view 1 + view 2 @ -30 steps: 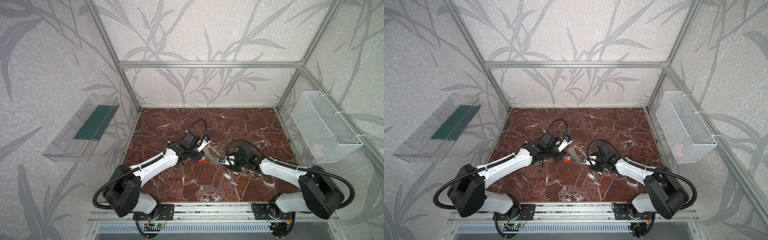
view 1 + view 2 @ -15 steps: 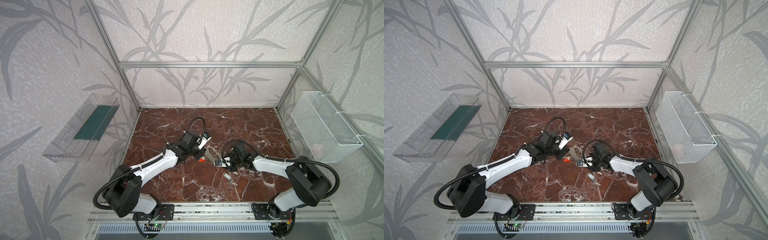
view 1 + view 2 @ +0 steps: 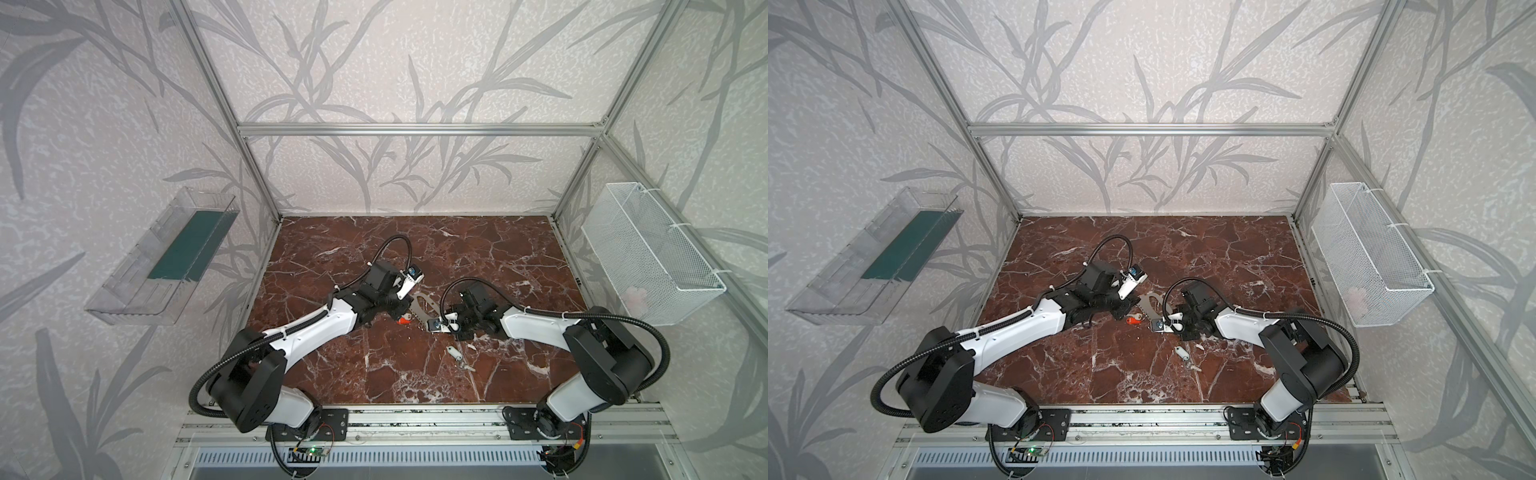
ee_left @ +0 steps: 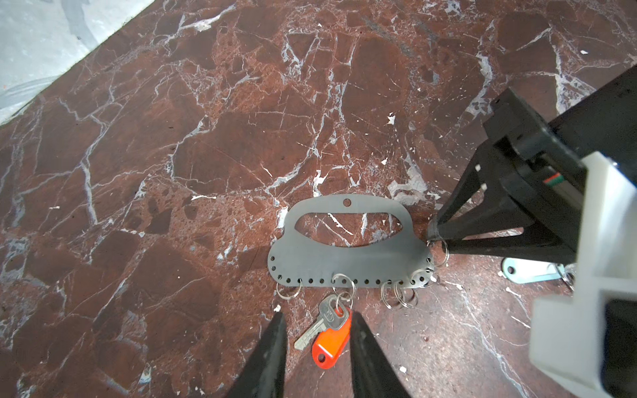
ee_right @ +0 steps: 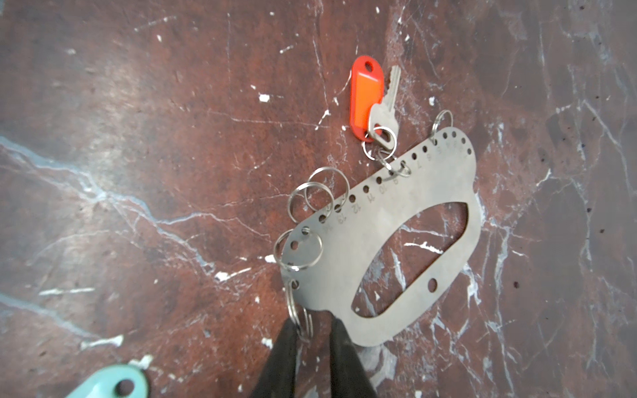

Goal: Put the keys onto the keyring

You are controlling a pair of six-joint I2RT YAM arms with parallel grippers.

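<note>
Grey metal keyring (image 4: pixel 344 258): lies flat on the red-brown marble worktop (image 4: pixel 206 138), between my two tools. Its row of small holes faces my left tool, and one rounded end faces my right tool.
Left tool (image 4: pixel 317 316): jaws stand apart and grip nothing. It sits low over the worktop, just beside the holed edge of the keyring.
Key with the orange tag (image 4: pixel 331 337): lies on the worktop between my left fingers (image 4: pixel 272 351), linked by small rings to a hole near the middle of the row. The tag lies close to one finger; I cannot tell whether they touch.
Right tool (image 5: pixel 314 324): at the keyring's rounded end. My fingers stand close together, and between them is a split ring that hangs from a hole at that end. I cannot tell whether they pinch it.
Key with the pale mint tag (image 3: pixel 456 353): lies loose on the worktop, apart from the keyring, nearer the front edge and close to my right tool.
Spare rings (image 5: pixel 319 200): several empty ones hang along the hole row.
</note>
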